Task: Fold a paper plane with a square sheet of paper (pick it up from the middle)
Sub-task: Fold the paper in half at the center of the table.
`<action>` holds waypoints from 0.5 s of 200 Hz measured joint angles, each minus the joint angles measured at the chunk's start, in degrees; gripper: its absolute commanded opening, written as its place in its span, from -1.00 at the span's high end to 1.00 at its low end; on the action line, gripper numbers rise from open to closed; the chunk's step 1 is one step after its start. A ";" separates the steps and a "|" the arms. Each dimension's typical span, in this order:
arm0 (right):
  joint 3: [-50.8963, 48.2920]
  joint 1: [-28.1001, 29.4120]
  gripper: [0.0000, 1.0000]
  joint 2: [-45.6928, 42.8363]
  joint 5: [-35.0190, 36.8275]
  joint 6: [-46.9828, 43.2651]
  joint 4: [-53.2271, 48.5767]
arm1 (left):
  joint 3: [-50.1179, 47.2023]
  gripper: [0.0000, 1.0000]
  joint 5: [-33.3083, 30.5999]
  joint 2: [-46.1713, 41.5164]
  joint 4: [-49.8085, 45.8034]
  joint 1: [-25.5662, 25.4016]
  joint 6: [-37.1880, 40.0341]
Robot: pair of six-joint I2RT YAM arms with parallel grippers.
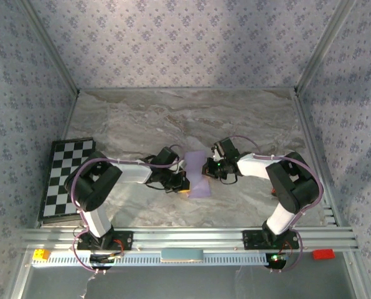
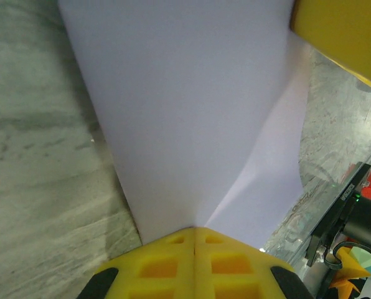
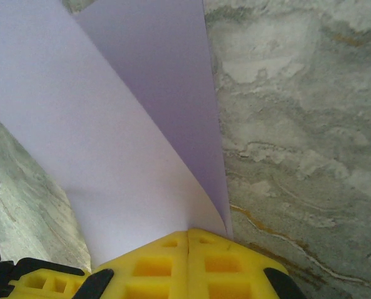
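One square sheet of paper [image 1: 198, 173], pale lilac, sits near front-centre of tabletop [image 1: 173, 118], curled over between both arms. Left end effector [image 2: 195, 232] closed on sheet's left edge, yellow fingers pressed together. Right end effector [image 3: 187, 234] closed on opposite edge likewise. Two paper layers converge at each pinch. Broad marble stretch beyond sheet toward far wall. Chequered board [image 1: 67, 177] at left tabletop edge, well apart from sheet.

A grey, marble-veined table top [image 1: 173, 118]; flat on it, along the left edge, lies a black-and-white chequered board [image 1: 64, 177], its near end close to the metal rail [image 1: 192, 237] at the front
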 measured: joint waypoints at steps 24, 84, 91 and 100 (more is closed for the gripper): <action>0.00 0.00 1.00 0.00 0.00 0.00 0.00 | 0.00 0.89 -1.05 -1.07 -0.61 -0.90 -0.22; -0.02 0.00 1.00 0.00 0.00 0.02 0.02 | 0.11 0.87 -1.33 -5.14 -1.01 -1.36 -0.85; -0.02 0.00 1.00 0.00 0.00 0.02 0.09 | 0.11 0.87 -1.31 -5.14 -0.98 -1.36 -0.87; -0.02 0.04 1.00 0.00 0.00 0.02 0.13 | 0.11 0.87 -1.25 -5.05 -0.72 -1.51 -1.09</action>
